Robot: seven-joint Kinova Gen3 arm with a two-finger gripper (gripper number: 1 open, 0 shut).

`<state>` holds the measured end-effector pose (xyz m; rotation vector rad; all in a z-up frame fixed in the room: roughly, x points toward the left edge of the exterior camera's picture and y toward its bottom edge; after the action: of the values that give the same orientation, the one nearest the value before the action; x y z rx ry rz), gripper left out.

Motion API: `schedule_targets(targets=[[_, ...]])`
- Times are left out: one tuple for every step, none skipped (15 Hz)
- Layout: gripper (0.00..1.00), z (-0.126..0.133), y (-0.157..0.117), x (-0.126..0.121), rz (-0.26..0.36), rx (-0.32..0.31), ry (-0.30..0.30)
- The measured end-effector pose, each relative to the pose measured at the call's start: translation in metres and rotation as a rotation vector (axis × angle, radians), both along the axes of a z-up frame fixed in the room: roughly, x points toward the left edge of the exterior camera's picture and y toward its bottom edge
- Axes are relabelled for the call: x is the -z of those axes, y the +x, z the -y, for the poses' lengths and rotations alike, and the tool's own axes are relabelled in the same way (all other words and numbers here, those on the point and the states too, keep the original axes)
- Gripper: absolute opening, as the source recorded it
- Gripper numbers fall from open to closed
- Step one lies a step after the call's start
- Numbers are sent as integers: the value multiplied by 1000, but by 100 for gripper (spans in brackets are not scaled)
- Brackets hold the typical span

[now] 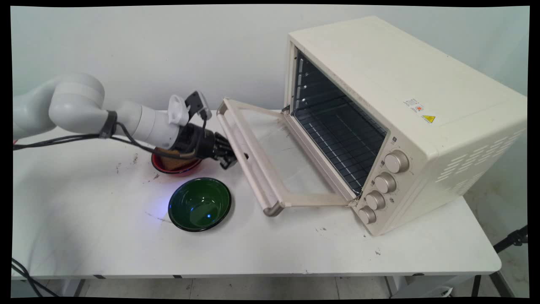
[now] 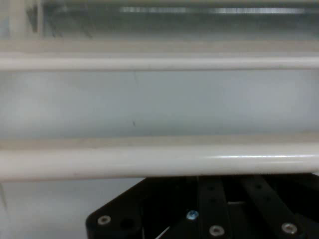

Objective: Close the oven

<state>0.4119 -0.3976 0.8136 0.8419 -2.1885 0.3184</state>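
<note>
While the white arm [image 1: 84, 112] reaches in low from the left, roughly level over the counter [image 1: 105, 236], its black hand [image 1: 230, 158] sits right at the handle bar [image 1: 247, 162] of the oven door [image 1: 278, 156]. Hand view: handle bar [image 2: 159, 164] runs straight across just above the black linkage [image 2: 214, 209], fingertips hidden, so cannot tell if hand is wide, narrow or gripping the bar. Black cables [image 1: 55, 141] hang off the wrist and trail left.

Cream toaster oven [image 1: 400, 118] stands on the counter's right half, door dropped open and sloping toward the arm, wire rack [image 1: 337, 139] visible inside, four knobs [image 1: 382, 185] down the front panel. Red bowl [image 1: 175, 166] with something brown in it sits under the wrist, partly hidden. Green bowl [image 1: 199, 204] nearer the camera, just beside the red one, apart from the door. Counter is white with dark scuffs and specks. Plain pale wall [image 1: 147, 46] behind, tiled floor below the counter edge, black stand leg [image 1: 512, 238] at far right
</note>
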Motion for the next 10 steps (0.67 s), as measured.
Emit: schedule_targets(targets=[[0,3,0,-7,-12,-4,-8],[0,7,0,-15,-26,-9,-17],[0,9,-1,-23,-38,-13,-25],[0,12,-2,-34,-55,-16,-36],[0,16,-3,-46,-72,-19,-48],[0,19,-4,-57,-88,-22,-59],[0,22,-5,-69,-105,-26,-72],[0,26,-6,-83,-121,-29,-85],[0,29,-7,-94,-134,-33,-96],[0,33,-7,-107,-148,-35,-109]])
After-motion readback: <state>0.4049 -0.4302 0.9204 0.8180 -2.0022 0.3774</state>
